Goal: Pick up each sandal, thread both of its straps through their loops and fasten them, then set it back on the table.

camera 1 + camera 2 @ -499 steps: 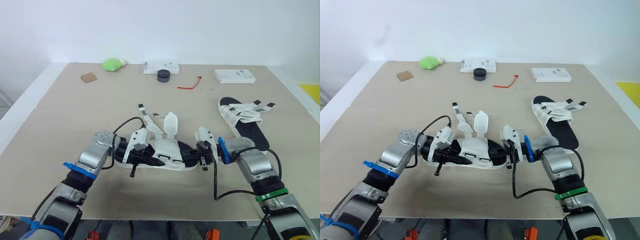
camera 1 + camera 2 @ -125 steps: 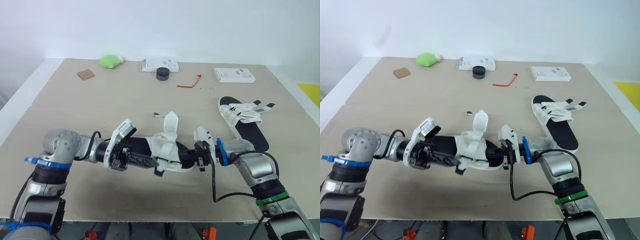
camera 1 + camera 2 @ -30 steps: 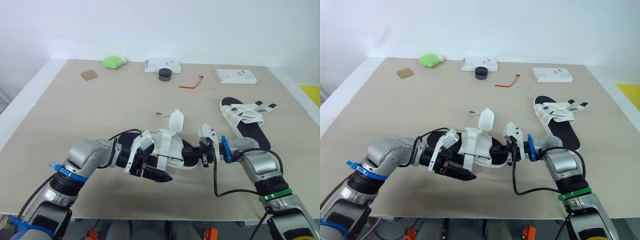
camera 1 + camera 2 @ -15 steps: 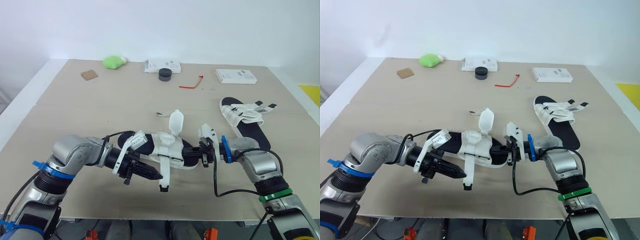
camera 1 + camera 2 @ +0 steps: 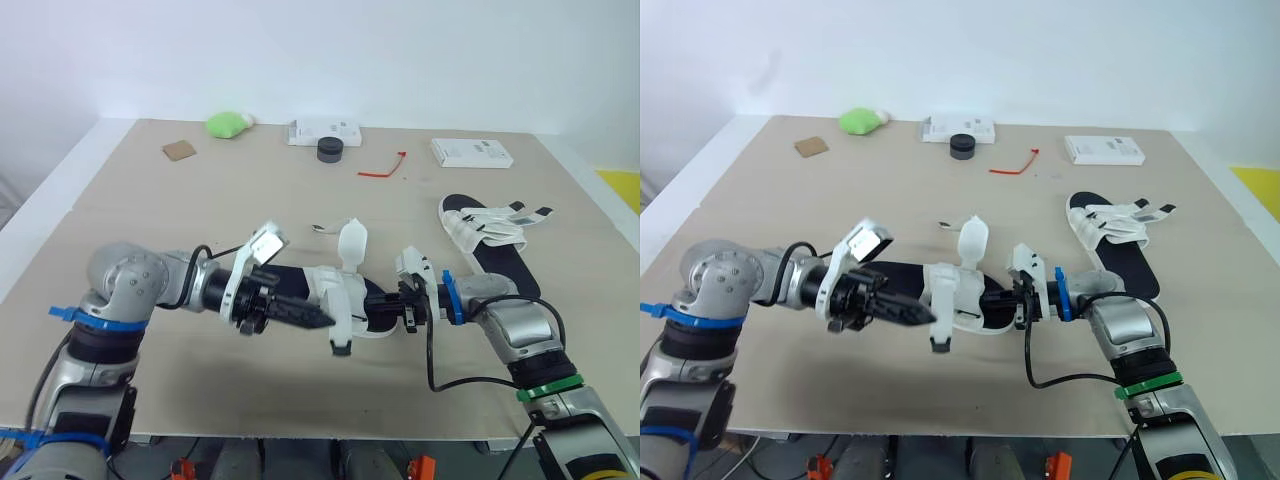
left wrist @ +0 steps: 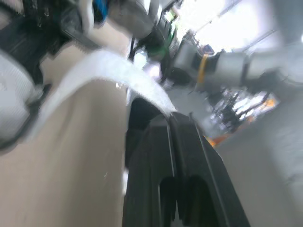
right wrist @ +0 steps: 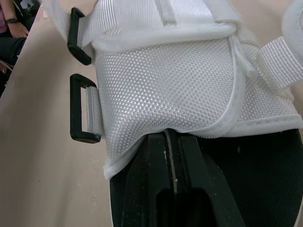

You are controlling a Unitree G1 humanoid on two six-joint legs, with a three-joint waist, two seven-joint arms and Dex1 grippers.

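There are two sandals here, both black-soled with white mesh straps. The nearer sandal (image 5: pixel 352 292) lies crosswise at the front middle of the tan surface (image 5: pixel 200 220), stretched between the two grippers; I cannot tell whether its sole rests on the surface or sits just above it. The right gripper (image 5: pixel 398 303) has its fingers pressed together on the edge of the white mesh upper at one end, where two black plastic loops (image 7: pixel 83 108) stand out at the side. The left gripper (image 5: pixel 322 321) comes in from the other end with its fingers closed to a point, pinching one white strap (image 5: pixel 340 335) that hangs down over the near side of the sandal. Another strap (image 5: pixel 352 241) stands upright above the upper. The second sandal (image 5: pixel 492 250) lies flat well off to the right, its strap ends loose and splayed outward. Along the far edge I count two flat white boxes (image 5: pixel 323 132) (image 5: pixel 470 152), one green lump (image 5: pixel 227 125), one brown square of card (image 5: pixel 180 152), one black round piece (image 5: pixel 329 150) and one red tie (image 5: pixel 382 168).
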